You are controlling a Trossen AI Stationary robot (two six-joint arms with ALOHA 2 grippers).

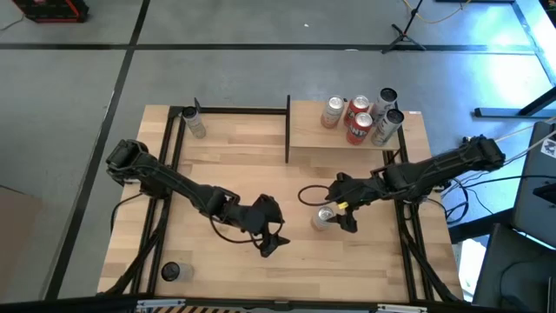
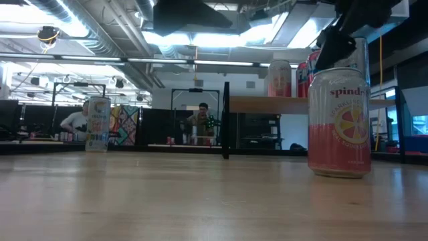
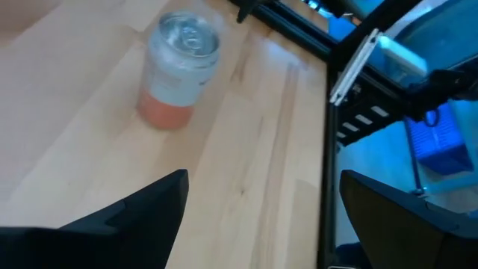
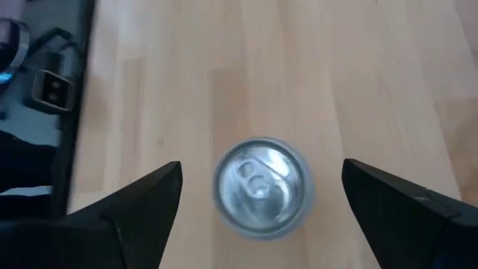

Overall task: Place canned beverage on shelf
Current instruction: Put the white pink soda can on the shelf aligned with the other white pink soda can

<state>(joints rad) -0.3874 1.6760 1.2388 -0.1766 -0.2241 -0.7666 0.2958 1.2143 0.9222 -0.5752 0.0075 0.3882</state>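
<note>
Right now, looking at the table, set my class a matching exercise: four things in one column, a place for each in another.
Things:
1. pink can
2. right gripper
3. left gripper
4. shelf

Places:
A. open, directly above the pink can
B. far right of the table, holding five cans
C. upright on the tabletop, front right of centre
D. open, near the table's front centre, nothing between its fingers

Pairs: 1-C, 2-A, 3-D, 4-B
</note>
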